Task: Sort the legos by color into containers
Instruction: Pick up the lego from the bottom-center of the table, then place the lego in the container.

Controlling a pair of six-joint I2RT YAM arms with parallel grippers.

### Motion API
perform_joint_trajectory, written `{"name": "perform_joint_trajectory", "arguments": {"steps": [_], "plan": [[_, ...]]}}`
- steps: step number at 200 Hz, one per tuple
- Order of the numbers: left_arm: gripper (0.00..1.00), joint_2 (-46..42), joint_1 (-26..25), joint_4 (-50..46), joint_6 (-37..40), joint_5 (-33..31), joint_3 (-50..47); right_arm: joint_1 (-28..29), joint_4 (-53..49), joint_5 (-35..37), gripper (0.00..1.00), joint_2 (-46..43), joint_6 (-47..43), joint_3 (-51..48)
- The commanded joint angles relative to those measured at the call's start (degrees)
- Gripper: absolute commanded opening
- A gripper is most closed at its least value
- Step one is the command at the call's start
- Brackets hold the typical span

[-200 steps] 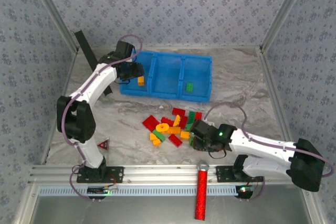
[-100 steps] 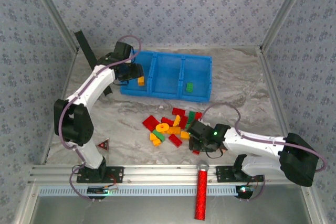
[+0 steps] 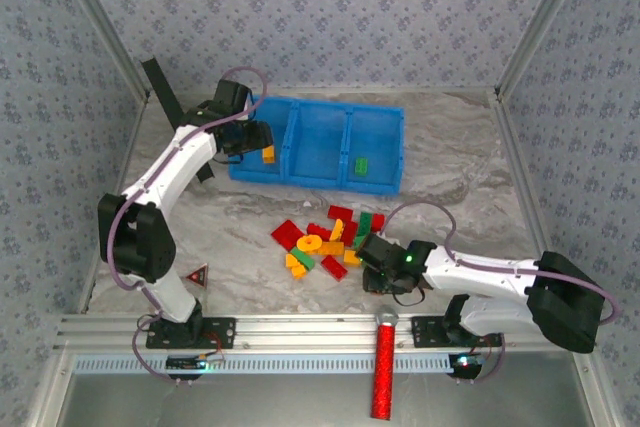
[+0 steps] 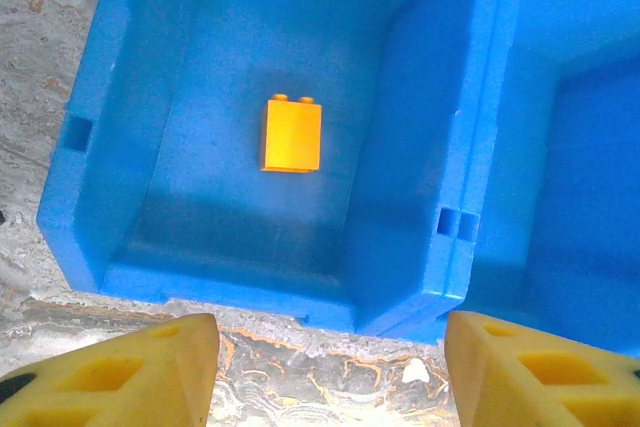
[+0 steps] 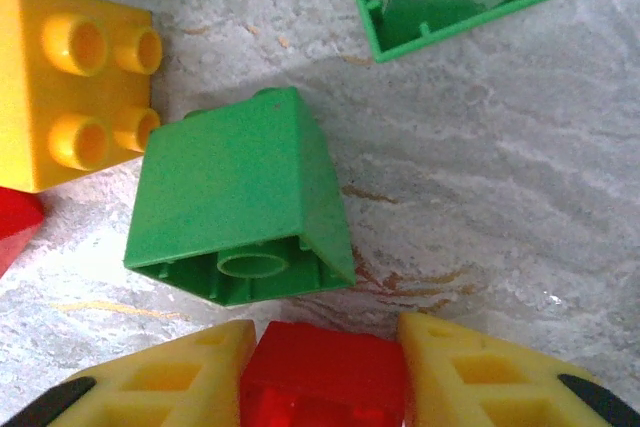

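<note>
The right gripper clamps a red plastic brick at the 4 o'clock edge of the loose pile of red, green and yellow legos. At 12 o'clock of the pile stands the bright blue three-compartment plastic bin. The left gripper hovers over its left compartment, fingers apart and empty, above one orange plastic brick.

Smooth, glossy plastic legos, satin-finish bright-blue plastic containers, polished, veined marble-look table.
</note>
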Motion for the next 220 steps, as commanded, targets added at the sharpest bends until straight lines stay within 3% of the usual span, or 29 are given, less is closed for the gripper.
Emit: {"name": "perform_joint_trajectory", "arguments": {"steps": [1,58,103,163,220], "plan": [[0.62,-3.3,0.2,-1.6,1.3,0.7,-0.2,1.1,-0.3,-1.1,0.37,0.7,0.7,-0.5],[0.63,-8.3,-1.5,-6.7,1.8,0.9,-3.7,0.5,-14.9,-4.4,0.35,-3.4,-5.5,8.7],[0.67,-17.9,-3.5,-8.5,-5.7,0.3,-15.7,-4.2,-20.2,-5.1,0.35,-1.9,-15.0,19.1],[0.69,-27.1,-7.0,-5.9,-15.9,5.9,-29.4,-15.7,-18.7,-2.3,0.35,8.2,-32.9,36.6],[0.71,-28.8,-16.3,-1.8,-26.0,6.9,-37.1,-17.9,-12.8,2.9,0.35,24.5,-46.9,58.4]]}}
